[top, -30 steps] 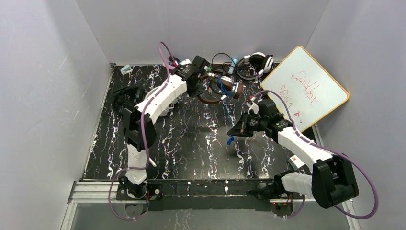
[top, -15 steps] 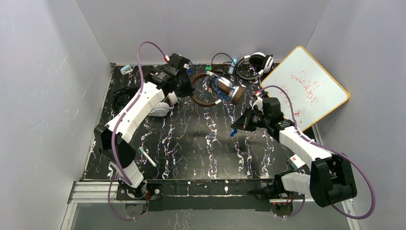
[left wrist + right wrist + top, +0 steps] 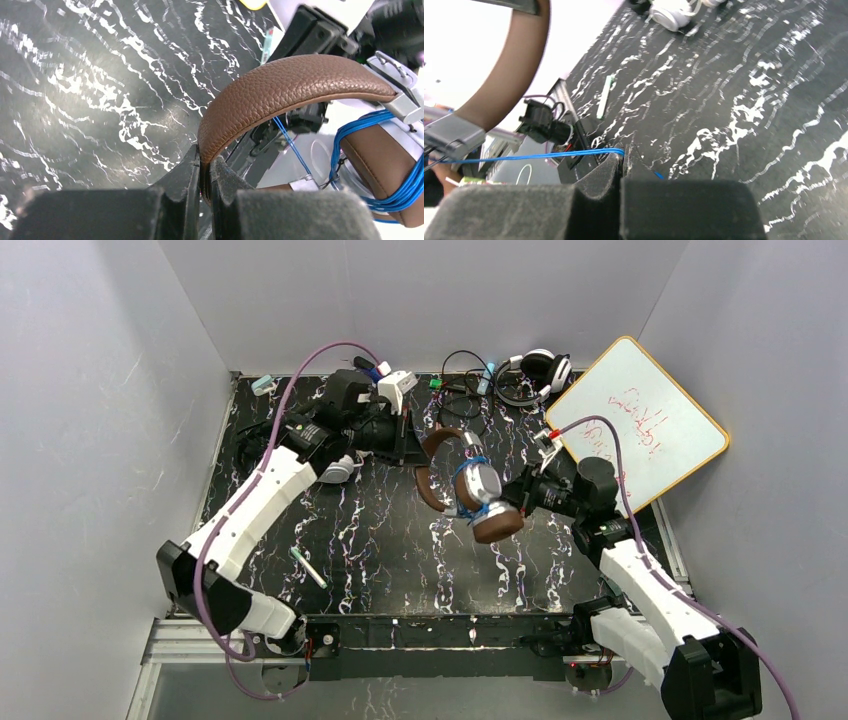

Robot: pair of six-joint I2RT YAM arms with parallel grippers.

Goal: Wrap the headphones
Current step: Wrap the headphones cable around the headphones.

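What my cameras do not give me
In the left wrist view the brown headphones (image 3: 295, 85) are cut by the right and bottom edges, and the band end disappears between the fingers of the left gripper (image 3: 204, 165). In the right wrist view the band is blurred and cut at the top, and the blue cord (image 3: 534, 156) vanishes inside the pinched right gripper (image 3: 624, 157). The red writing on the whiteboard (image 3: 640, 425) is maybe words, too small for me to read.
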